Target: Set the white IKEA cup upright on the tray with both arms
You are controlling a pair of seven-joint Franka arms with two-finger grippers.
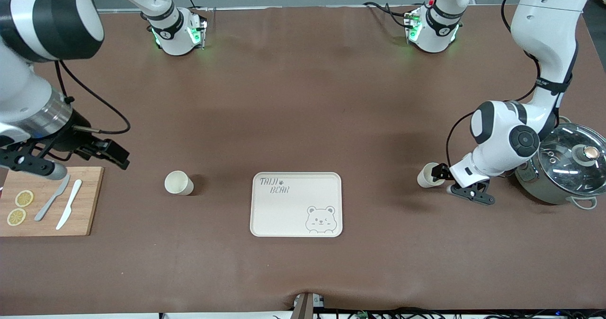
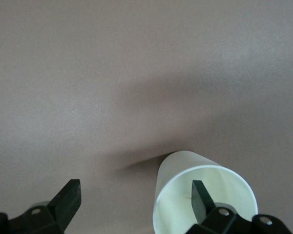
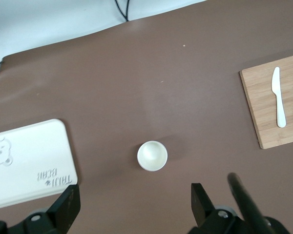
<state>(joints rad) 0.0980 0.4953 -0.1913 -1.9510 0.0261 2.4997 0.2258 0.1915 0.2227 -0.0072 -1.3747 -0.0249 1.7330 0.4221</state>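
front view: the tray (image 1: 296,204) sits flat in the middle of the brown table (image 1: 303,96), with nothing on it. there are two white cups. one cup (image 1: 179,183) stands upright on the table, beside the tray toward the right arm's end. the other cup (image 1: 429,175) stands upright toward the left arm's end, and the left gripper (image 1: 450,181) is low down right at it, next to a steel pot with a glass lid (image 1: 563,168). the right gripper (image 1: 71,160) hangs up in the air over the edge of a wooden cutting board (image 1: 49,201) that has two knives (image 1: 61,200) and two lemon slices (image 1: 20,207) on it.

left wrist view: the left gripper (image 2: 136,195) is spread wide. one finger (image 2: 201,196) pokes into the mouth of the upright cup (image 2: 185,168), the other finger is outside, well clear of the cup wall. not clamped on anything.

right wrist view: the right gripper (image 3: 132,202) is also spread wide and holding nothing. looking down from it, the other upright cup (image 3: 152,155) sits on the table between the tray (image 3: 24,161) and the cutting board (image 3: 263,105), apart from both.
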